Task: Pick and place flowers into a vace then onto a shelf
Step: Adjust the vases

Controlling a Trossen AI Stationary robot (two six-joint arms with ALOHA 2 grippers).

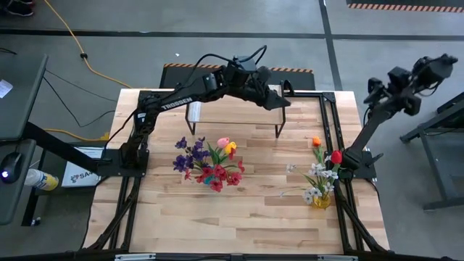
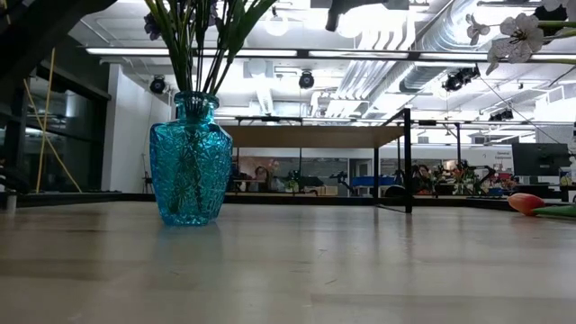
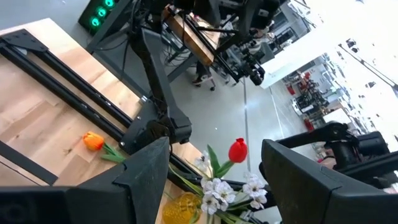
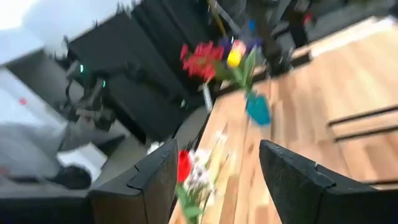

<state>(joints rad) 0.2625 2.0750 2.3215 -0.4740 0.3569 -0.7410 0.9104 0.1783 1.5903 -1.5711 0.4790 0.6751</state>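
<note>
Two bunches of flowers stand on the table: a colourful one (image 1: pixel 210 163) in a blue glass vase (image 2: pixel 189 162), and white blooms with a red tulip (image 1: pixel 324 174) in a yellow vase (image 3: pixel 177 208) near the right edge. An orange tulip (image 1: pixel 317 143) lies loose on the wood beside the yellow vase. The shelf (image 2: pixel 310 135) stands on black legs toward the far edge. My left gripper (image 1: pixel 281 100) hangs open high over the shelf's right end, nothing between its fingers (image 3: pixel 214 162). My right gripper (image 1: pixel 435 69) is open, raised beyond the table's right edge, holding nothing (image 4: pixel 217 149).
A black frame (image 1: pixel 330 123) runs along the table's right side by the right arm's base. Bare planks (image 1: pixel 246 217) lie between the two vases and toward the near edge. Beyond the table are a floor, cables and workshop gear.
</note>
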